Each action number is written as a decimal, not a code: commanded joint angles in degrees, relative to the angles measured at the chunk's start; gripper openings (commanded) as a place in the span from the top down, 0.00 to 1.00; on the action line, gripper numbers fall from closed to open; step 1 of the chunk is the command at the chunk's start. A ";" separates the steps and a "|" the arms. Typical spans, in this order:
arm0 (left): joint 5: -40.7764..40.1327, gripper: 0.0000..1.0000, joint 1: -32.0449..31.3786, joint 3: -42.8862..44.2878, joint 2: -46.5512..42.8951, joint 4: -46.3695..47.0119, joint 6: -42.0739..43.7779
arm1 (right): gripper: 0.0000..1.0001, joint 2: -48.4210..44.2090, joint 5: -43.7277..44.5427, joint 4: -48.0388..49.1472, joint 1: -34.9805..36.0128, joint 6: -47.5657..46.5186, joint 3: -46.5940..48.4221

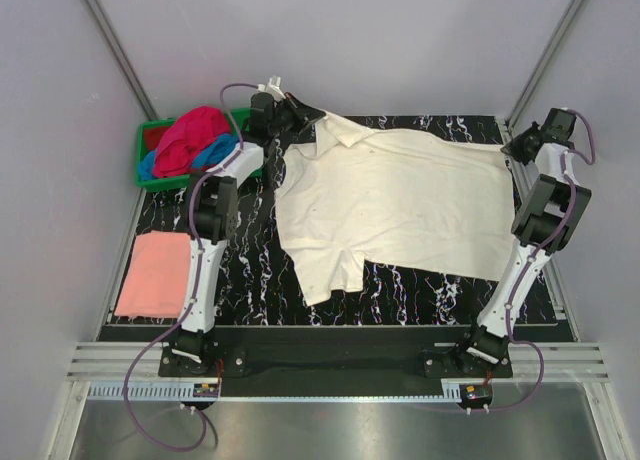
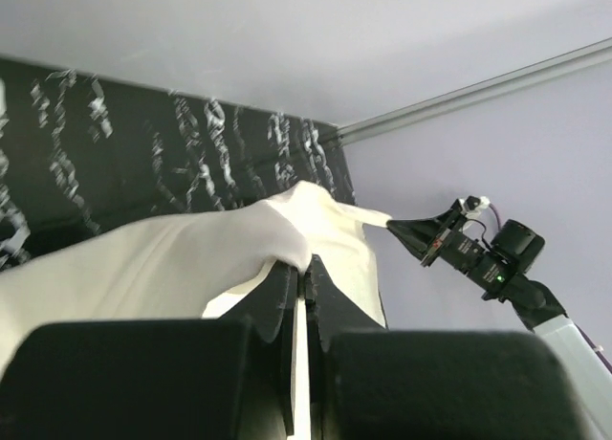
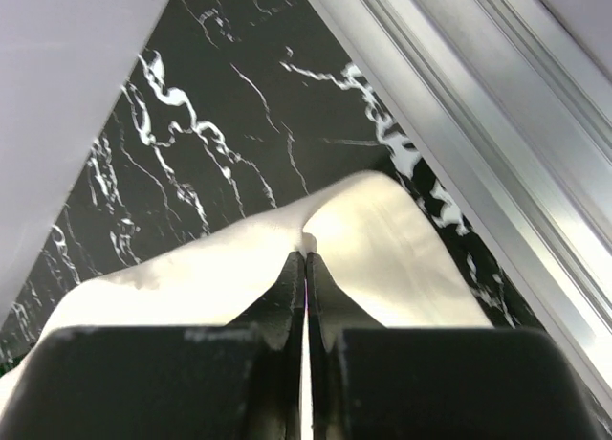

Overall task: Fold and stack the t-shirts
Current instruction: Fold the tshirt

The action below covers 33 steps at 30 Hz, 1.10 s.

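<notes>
**Cream tee held at both far corners, first fold about to be made**

The cream t-shirt point(image 1: 400, 195) lies spread across the middle of the bench point(image 1: 250, 270). Its collar is toward the left arm and one sleeve reaches toward the near edge. The left end effector point(image 1: 308, 116) is pressed together on the far shoulder edge by the collar. The left wrist view shows cloth caught between its closed jaws and draped over them. The right end effector point(image 1: 508, 148) pinches the far hem corner, with a peak of cream cloth rising from its closed tips in the right wrist view.

I judge this to be the opening of the fold, with both far corners gripped and the shirt not yet doubled over. The held edge seems to be raised a little off the bench, though the overhead view is too flat to be sure. The next move calls for both arms to carry that edge toward the near side together and level, so the cloth lands square.

The green crate point(image 1: 147, 170) at the far left holds a magenta-red tee point(image 1: 190, 135) heaped over a blue tee point(image 1: 215, 152), both unfolded. A salmon-pink tee point(image 1: 155, 272) lies folded flat at the near left.
</notes>
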 commanded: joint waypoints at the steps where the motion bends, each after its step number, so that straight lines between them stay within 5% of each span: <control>1: 3.26 1.00 1.21 -2.26 -7.13 -0.76 -0.52 | 1.00 -8.61 6.59 1.68 -4.27 0.05 -3.19; 18: 11.53 1.00 0.51 -16.41 -18.73 -12.45 -0.61 | 1.00 -17.23 11.15 -6.58 -7.71 -4.69 -14.28; 33: 9.95 1.00 2.00 -21.00 -25.15 -36.79 11.16 | 1.00 -20.31 13.00 -7.55 -7.97 -7.77 -23.50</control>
